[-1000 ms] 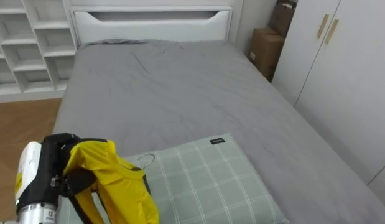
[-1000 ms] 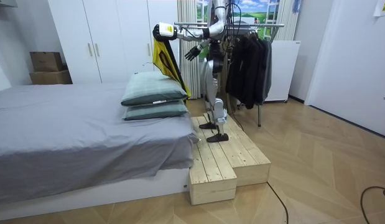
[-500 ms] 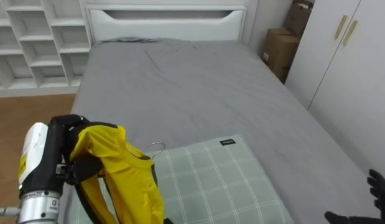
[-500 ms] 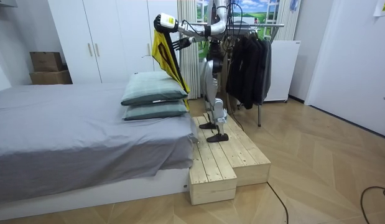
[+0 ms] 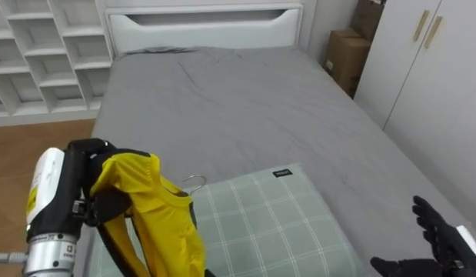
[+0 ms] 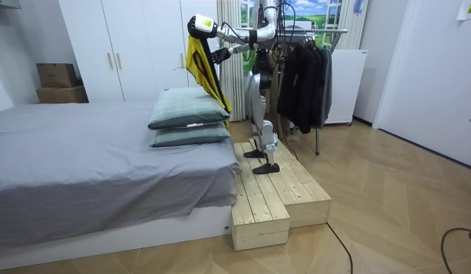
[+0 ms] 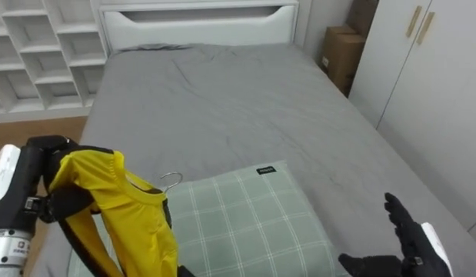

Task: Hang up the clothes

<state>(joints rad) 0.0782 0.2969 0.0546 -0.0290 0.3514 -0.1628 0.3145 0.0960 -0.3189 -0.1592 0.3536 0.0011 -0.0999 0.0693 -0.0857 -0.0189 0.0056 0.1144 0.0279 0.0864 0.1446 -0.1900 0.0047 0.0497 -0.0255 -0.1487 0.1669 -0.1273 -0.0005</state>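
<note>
Yellow is the colour of the shirt (image 5: 157,219) you hold up in your left hand (image 5: 88,158). The fingers of that hand are clamped on the top of the shirt, near its collar. The shirt is on a hanger, and the thin metal hook (image 5: 194,182) pokes out beside the collar. The shirt hangs down in the air, just above the near edge of a green checked pillow (image 5: 276,223). That pillow lies on a second pillow (image 6: 191,135) at the end of the grey bed (image 5: 238,108).

Your right hand (image 5: 437,238) is low on the right side and holds nothing. Its fingers are straight and spread apart.

In the room view you stand on a wooden platform (image 6: 273,199) beside the bed, with both arms reaching out toward the pillows. Behind you is a clothes rack (image 6: 319,30) with dark clothes (image 6: 303,84) on it. White shelves (image 5: 45,54) and a cardboard box (image 5: 344,61) stand past the bed.
</note>
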